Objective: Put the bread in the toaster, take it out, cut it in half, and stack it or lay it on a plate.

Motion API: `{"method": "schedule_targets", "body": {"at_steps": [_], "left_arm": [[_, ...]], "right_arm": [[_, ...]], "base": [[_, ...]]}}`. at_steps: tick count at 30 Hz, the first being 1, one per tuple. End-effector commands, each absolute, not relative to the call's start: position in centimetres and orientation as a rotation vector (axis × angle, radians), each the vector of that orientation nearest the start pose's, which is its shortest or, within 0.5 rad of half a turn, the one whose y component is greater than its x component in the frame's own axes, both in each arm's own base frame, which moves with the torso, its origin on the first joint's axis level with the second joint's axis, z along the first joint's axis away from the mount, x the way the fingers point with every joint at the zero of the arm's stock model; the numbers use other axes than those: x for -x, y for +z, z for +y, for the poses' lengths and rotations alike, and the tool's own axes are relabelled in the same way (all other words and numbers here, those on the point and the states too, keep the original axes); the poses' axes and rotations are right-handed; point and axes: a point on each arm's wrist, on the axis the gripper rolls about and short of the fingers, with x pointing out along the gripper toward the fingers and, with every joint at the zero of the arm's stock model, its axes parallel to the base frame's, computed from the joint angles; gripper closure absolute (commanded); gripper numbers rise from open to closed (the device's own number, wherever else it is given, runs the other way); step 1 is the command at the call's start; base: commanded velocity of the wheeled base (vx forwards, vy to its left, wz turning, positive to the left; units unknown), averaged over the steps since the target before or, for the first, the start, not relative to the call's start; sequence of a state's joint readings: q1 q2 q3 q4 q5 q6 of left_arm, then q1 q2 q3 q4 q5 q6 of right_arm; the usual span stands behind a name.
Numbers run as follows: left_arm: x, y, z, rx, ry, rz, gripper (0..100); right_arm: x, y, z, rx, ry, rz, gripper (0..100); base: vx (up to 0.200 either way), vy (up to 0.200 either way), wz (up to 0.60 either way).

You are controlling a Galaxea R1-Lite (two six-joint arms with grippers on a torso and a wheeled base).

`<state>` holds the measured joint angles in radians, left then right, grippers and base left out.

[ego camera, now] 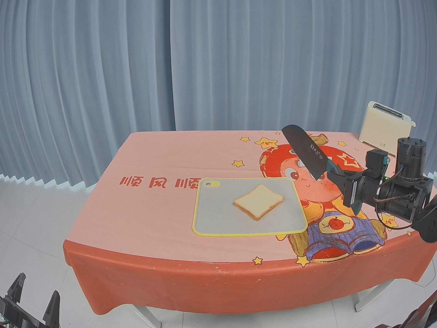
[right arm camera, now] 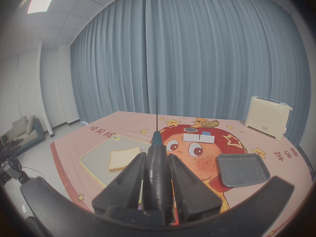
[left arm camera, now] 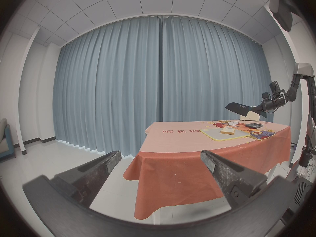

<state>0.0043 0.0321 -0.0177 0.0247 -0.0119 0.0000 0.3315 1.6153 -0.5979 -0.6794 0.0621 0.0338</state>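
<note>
Bread [ego camera: 259,201] lies whole on the board [ego camera: 218,219], knife [ego camera: 306,150] at its two o'clock gripped by right jaws, left jaws open: cutting and plating apparently remain.

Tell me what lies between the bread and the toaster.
In the right wrist view, small white and blue tags lie on the cloth between bread and toaster. The head view shows the knife in the right gripper hanging over that stretch.

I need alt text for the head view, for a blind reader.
The right end effector holds a black knife raised over the table, right of a bread slice lying on a grey cutting board. A cream toaster stands at the far right.
</note>
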Motion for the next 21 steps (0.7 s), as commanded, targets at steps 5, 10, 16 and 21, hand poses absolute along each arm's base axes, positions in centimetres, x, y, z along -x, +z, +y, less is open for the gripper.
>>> {"method": "schedule_targets", "body": {"at_steps": [5,10,16,21], "left_arm": [[2.1,7.6,0.0,0.0,-0.008,0.049,0],[2.1,7.6,0.0,-0.003,-0.009,0.049,0],[2.1,7.6,0.0,-0.003,-0.009,0.051,0],[2.0,7.7,0.0,-0.003,-0.009,0.025,0]], "right_arm": [[-24.1,15.4,9.7,0.051,0.487,0.349,100],[-23.7,15.2,10.7,0.067,0.534,0.354,100],[-23.2,15.1,11.7,0.074,0.574,0.357,100],[-22.6,14.5,12.3,0.087,0.598,0.38,100]], "base": [[0.0,0.0,0.0],[0.0,0.0,0.0],[0.0,0.0,0.0],[0.0,0.0,0.0]]}}
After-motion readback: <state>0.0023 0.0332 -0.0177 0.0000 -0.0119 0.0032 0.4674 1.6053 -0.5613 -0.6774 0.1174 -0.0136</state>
